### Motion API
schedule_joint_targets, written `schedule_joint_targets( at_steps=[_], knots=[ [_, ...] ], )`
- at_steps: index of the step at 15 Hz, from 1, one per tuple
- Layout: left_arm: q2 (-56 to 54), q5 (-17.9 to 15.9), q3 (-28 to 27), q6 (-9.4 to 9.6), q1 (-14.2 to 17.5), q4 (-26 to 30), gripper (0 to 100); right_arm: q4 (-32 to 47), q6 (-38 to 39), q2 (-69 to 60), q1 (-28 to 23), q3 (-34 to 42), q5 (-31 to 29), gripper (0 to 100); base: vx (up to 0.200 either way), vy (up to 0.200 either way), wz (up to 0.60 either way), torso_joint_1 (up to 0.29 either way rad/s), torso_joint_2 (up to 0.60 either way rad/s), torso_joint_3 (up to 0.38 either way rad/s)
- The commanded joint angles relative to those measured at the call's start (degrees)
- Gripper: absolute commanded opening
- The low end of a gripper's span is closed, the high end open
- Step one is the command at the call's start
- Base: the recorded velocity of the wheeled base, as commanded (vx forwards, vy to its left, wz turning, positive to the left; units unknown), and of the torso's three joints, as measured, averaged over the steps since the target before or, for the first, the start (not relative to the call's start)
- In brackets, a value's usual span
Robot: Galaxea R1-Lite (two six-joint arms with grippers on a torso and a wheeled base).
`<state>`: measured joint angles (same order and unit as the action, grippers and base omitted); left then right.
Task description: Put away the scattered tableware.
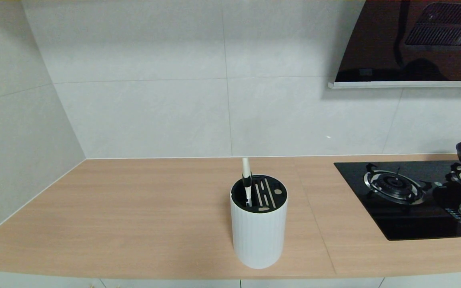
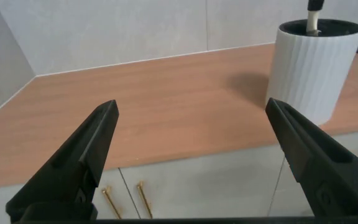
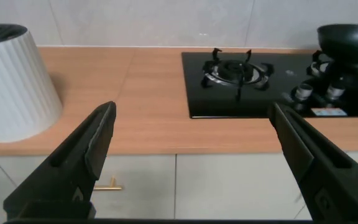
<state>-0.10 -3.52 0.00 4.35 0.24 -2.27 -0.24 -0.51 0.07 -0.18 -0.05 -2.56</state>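
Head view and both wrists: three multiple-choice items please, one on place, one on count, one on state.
1. The white ribbed utensil holder stands
A. on the wooden countertop, to the robot's left of the gas hob
B. on top of a burner
C. to the robot's right of the hob

2. How many utensil handles stick up above the holder's rim?
A. none
B. one
C. three

3. The left gripper and right gripper are
A. both open and holding nothing
B. both shut
C. shut on a spoon, left one only

Answers:
1 A: the head view shows the holder on bare wood, apart from the hob's edge.
2 B: a single white and black handle rises from the slotted insert.
3 A: each wrist view shows its fingers spread wide with nothing between them.
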Motion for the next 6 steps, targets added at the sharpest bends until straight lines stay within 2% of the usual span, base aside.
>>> schedule_joint_targets(
  at_steps=[1, 2, 3, 4, 6],
  knots=[
    [0.2, 4.4, -0.2, -2.59, 0.0, 3.0, 100, 0.2, 0.1, 0.1, 0.0, 0.0, 0.0, 100, 0.000, 0.000, 0.00, 0.000, 0.00, 0.000],
    [0.2, 3.7, 0.0, -3.82, -0.2, 1.8, 100, 0.2, 0.1, 0.1, 0.0, 0.0, 0.0, 100, 0.000, 0.000, 0.00, 0.000, 0.00, 0.000],
    [0.2, 3.6, 0.0, -2.86, -0.2, 2.2, 100, 0.2, 0.1, 0.1, 0.0, 0.0, 0.0, 100, 0.000, 0.000, 0.00, 0.000, 0.00, 0.000],
    [0.1, 3.5, 0.0, -2.95, -0.2, 2.2, 100, 0.2, 0.1, 0.0, 0.0, 0.0, 0.0, 100, 0.000, 0.000, 0.00, 0.000, 0.00, 0.000],
    [0.1, 3.6, 0.0, -4.18, -0.2, 2.1, 100, 0.2, 0.2, 0.1, 0.0, 0.0, 0.0, 100, 0.000, 0.000, 0.00, 0.000, 0.00, 0.000]
  ],
)
